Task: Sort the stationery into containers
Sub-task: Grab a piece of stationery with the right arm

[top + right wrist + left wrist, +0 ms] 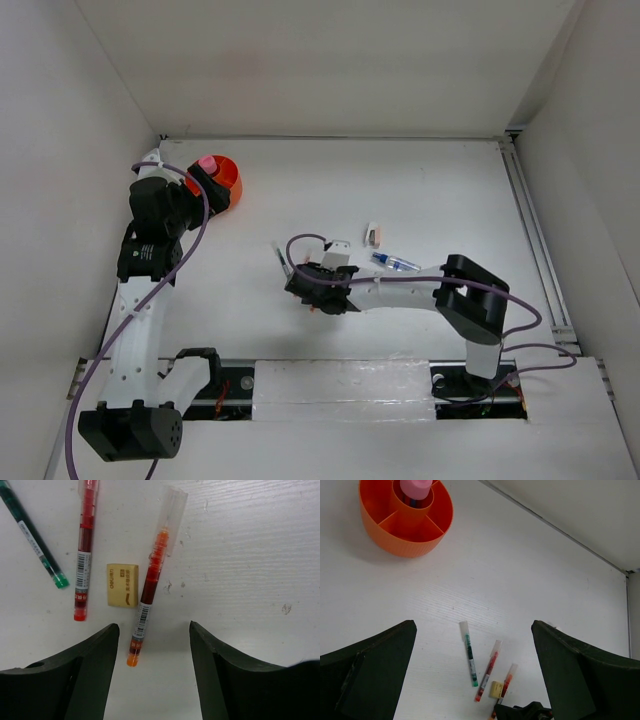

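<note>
Right now your right pincer is hovering with its jaws apart, straddling one end of an orange-red pen that is lying mid-bench beside a tan eraser. Your left pincer is gaping wide near the orange tub at the bench's far-left corner.

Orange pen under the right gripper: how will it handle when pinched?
The orange pen looks thin, rigid plastic: probably stiff and light. Round, glossy barrel: likely to roll or slip if nudged sideways. Lying flat close beside the eraser, it may bump that.
</note>
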Action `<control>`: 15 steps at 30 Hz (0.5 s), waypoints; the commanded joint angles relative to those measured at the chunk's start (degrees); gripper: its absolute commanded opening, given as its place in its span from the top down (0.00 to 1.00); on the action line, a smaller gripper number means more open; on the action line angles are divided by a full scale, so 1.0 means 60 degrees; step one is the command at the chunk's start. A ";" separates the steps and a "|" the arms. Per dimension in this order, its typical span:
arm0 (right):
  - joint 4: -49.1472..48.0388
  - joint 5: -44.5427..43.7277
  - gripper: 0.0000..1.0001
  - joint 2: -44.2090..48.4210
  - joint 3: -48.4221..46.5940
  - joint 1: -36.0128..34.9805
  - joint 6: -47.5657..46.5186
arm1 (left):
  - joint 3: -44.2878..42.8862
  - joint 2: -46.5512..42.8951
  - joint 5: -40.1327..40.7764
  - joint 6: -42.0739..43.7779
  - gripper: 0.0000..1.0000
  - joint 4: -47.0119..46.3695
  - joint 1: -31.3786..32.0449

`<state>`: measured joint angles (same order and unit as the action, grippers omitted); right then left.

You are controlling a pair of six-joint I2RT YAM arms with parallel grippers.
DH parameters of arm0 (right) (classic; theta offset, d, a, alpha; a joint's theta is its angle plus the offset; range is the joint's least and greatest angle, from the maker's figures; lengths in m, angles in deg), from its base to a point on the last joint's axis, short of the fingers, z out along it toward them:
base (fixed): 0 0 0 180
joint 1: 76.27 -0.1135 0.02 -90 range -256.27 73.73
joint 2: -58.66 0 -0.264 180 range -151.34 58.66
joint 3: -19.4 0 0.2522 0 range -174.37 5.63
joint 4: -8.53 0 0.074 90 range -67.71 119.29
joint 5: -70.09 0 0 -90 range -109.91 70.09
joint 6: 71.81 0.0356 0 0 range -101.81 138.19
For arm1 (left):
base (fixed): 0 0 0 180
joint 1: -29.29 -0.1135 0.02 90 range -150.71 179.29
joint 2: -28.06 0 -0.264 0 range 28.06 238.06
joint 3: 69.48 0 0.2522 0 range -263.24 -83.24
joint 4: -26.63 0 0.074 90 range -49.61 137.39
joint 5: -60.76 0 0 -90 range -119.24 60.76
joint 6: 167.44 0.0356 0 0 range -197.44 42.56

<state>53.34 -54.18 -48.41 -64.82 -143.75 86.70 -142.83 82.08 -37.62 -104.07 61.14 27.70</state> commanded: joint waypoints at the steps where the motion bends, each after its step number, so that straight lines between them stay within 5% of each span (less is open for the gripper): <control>1: -0.0165 -0.0120 0.36 -0.0202 -0.0372 -0.0017 -0.0022 | 0.0074 -0.0229 -0.0025 0.0059 0.00 -0.0412 0.0030; 7: -0.0077 0.0069 0.37 -0.0480 -0.0269 -0.0017 -0.0022 | 0.0074 -0.0229 -0.0024 0.0059 0.00 -0.0412 0.0030; 15: -0.0165 0.0261 0.55 -0.0744 -0.0079 -0.0017 -0.0022 | 0.0074 -0.0229 0.0167 0.0059 0.00 -0.0412 0.0030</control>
<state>53.25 -54.18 -50.75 -65.17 -143.75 85.96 -142.83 82.08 -37.12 -104.07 61.14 27.70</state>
